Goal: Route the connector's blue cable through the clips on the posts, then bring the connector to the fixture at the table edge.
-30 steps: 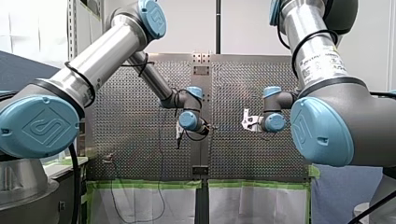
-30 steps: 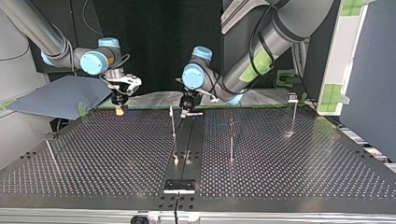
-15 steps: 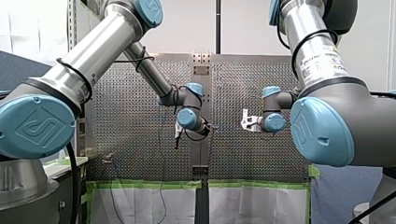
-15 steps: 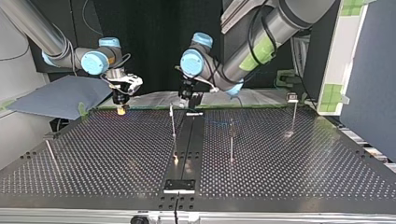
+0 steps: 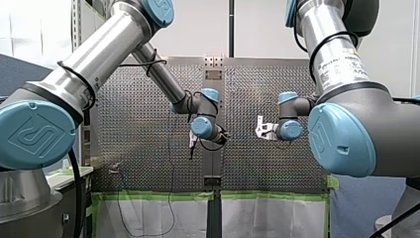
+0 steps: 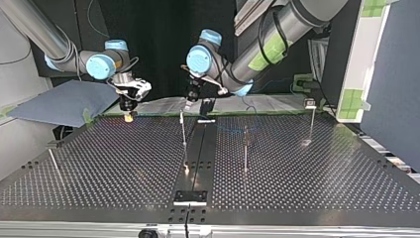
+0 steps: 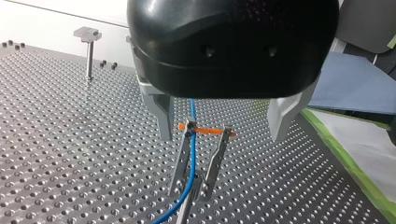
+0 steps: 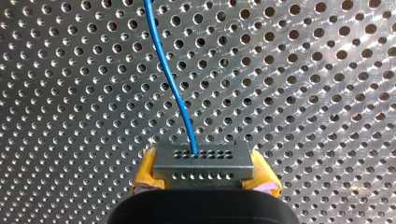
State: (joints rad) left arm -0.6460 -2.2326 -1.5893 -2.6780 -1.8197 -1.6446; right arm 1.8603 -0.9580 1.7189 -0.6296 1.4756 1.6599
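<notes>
Above the perforated table's point(image 6: 307, 168) far edge in the top view, the job looked to be seating the blue cable point(image 7: 192, 161) in the clip point(image 7: 219, 154): best lowered straight and kept taut. The left gripper point(image 7: 222, 136) hung tip-down over that clip, fingers wide, cable running free between them. At its nine o'clock there, the right gripper point(image 8: 204, 179) pinched the connector point(image 8: 203, 163) between yellow pads point(image 8: 145, 177).

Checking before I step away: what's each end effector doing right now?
Left end effector: open, straddling the blue cable.
Right end effector: closed on the connector.
</notes>
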